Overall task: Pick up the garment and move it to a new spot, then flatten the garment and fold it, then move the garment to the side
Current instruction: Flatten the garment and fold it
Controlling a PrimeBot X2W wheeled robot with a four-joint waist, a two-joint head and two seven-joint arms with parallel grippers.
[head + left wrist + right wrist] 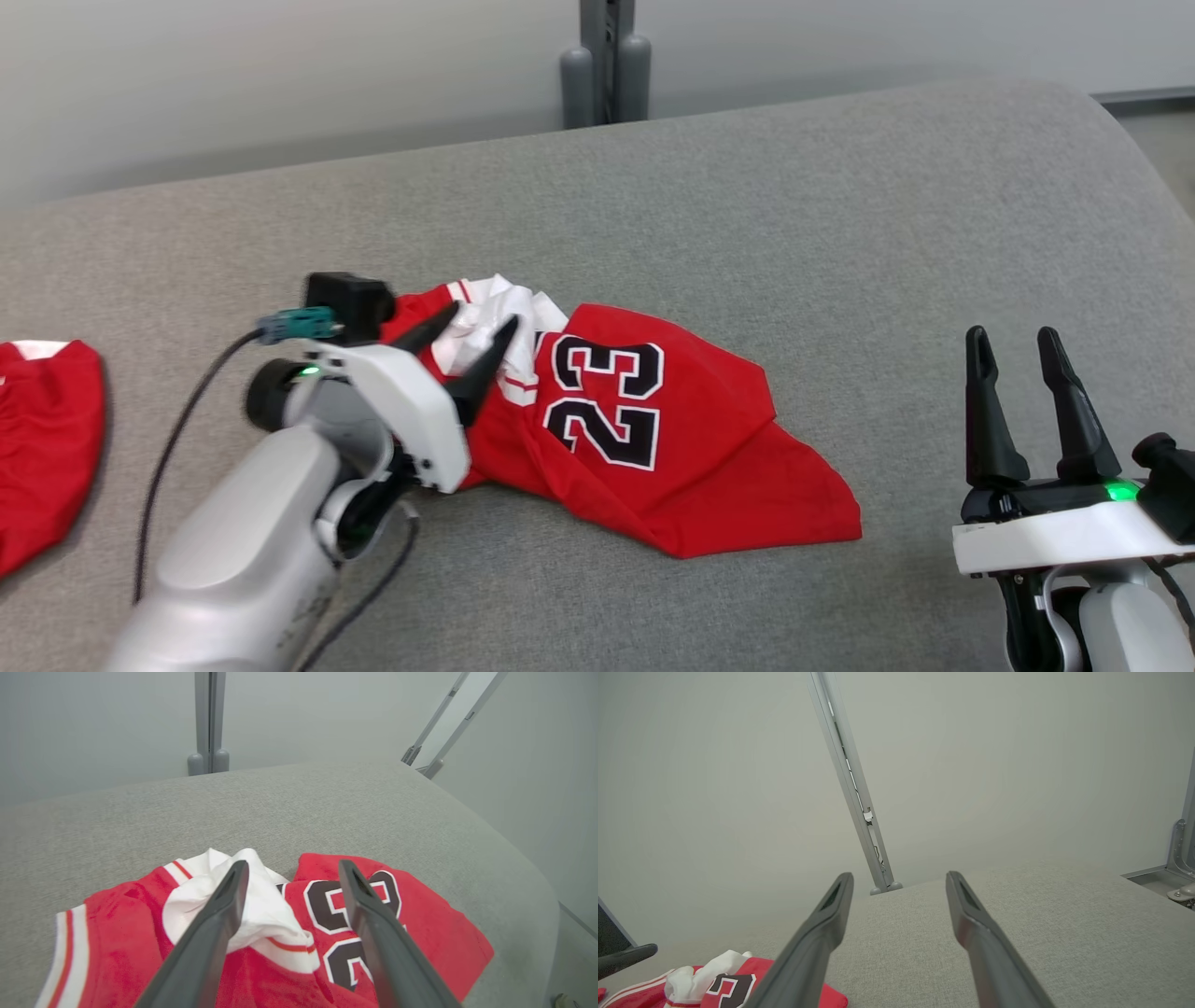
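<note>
The garment (653,439) is a red jersey with white trim and a black "23", lying crumpled on the grey padded surface (747,205) at the middle. My left gripper (481,322) hovers just over its bunched white collar part, jaws open, nothing between them. In the left wrist view the left gripper (292,868) spreads its fingers above the jersey (420,933) and its white fold. My right gripper (1013,336) stands open at the lower right, apart from the cloth. The right wrist view has the right gripper (899,877) open over bare grey surface, with the jersey (719,987) at the lower left.
Another red cloth (42,439) lies at the left edge of the surface. A grey post (607,61) stands behind the far edge against a pale wall. The surface curves down at its right end (1130,168).
</note>
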